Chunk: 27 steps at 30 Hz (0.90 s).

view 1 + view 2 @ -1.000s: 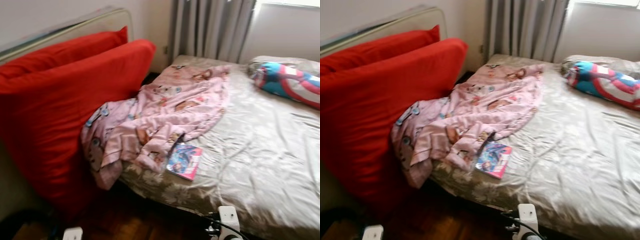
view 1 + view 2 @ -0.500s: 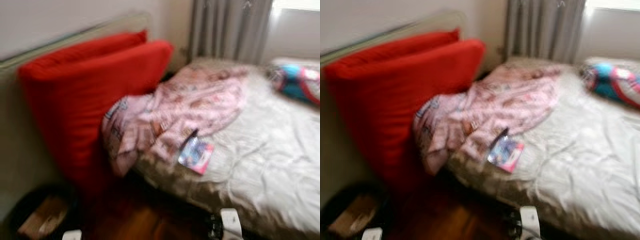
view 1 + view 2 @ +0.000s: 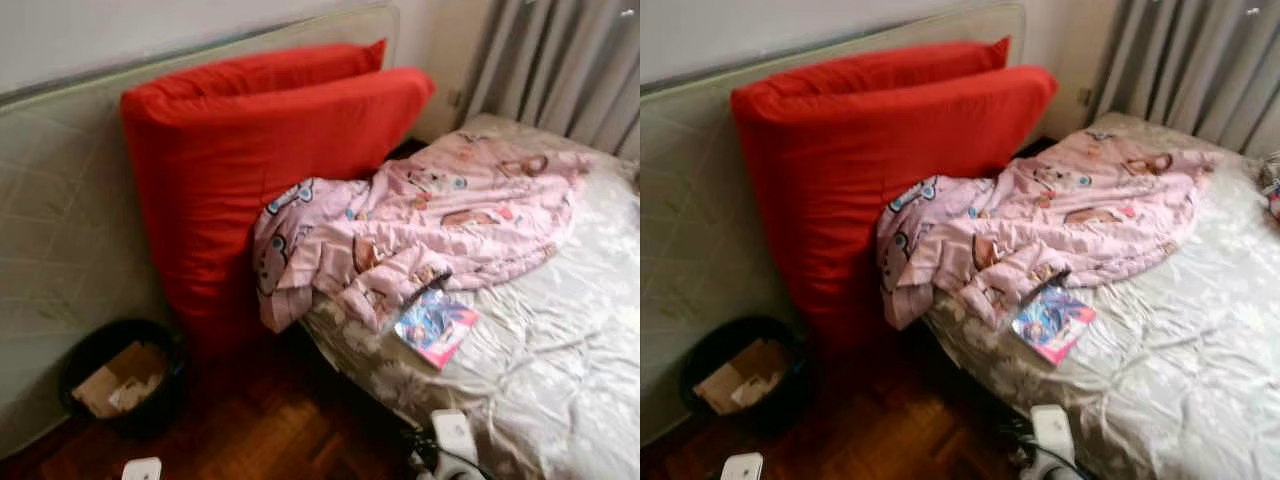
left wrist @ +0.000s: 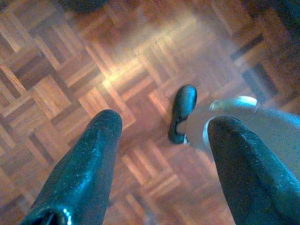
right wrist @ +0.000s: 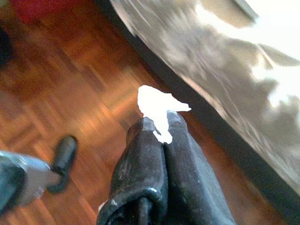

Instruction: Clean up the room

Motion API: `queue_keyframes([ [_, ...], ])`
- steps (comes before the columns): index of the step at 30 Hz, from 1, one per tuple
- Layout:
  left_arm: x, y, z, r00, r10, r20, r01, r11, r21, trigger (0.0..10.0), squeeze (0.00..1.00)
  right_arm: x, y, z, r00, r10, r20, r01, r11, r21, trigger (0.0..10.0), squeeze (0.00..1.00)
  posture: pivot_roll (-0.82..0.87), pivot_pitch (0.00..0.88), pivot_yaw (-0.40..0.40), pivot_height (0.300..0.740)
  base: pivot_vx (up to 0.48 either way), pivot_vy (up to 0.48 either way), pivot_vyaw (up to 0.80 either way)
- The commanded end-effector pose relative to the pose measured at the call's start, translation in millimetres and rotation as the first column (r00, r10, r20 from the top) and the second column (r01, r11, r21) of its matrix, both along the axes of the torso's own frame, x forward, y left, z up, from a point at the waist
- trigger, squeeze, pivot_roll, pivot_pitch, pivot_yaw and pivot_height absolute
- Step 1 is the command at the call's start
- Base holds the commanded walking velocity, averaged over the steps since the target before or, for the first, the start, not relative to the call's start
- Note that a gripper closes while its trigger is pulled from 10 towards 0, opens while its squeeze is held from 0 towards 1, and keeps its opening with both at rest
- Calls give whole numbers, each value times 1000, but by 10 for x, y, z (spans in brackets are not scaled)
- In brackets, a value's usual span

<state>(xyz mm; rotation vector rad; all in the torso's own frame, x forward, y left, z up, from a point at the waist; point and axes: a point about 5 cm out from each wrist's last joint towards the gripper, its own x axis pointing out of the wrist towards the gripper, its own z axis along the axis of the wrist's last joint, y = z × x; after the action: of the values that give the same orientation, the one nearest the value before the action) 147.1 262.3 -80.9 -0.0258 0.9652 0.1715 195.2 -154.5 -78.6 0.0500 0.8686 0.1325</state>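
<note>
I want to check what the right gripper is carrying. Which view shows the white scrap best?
The right wrist view: the white scrap sticks out from the shut fingertips of the right gripper, above the wooden floor. Both eye views catch just the two arms' wrists at the bottom edge.

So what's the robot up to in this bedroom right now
The robot is tidying a bedroom. Its right gripper has its fingers shut on a scrap of white paper, held low over the wooden floor beside the bed. A black bin with cardboard scraps in it sits on the floor to the left, next to the red cushions, a likely place for the paper. The left gripper hangs open above the floor. A pink blanket and a booklet lie on the bed.
</note>
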Motion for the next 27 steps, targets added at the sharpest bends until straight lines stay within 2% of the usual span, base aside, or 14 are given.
queue_keyframes([
  [1,-38,-9,-18,1000,-21,-20,21,1000,6,10000,0,-76,-106,-34,1000,-13,-24,12,1000,-23,10000,0,18,0,-46,740,0,0,794],
  [27,-28,3,-11,998,-49,-30,49,998,27,10000,0,-70,-86,-33,1000,-3,-28,2,1000,-10,10000,0,23,0,-39,740,0,0,799],
])
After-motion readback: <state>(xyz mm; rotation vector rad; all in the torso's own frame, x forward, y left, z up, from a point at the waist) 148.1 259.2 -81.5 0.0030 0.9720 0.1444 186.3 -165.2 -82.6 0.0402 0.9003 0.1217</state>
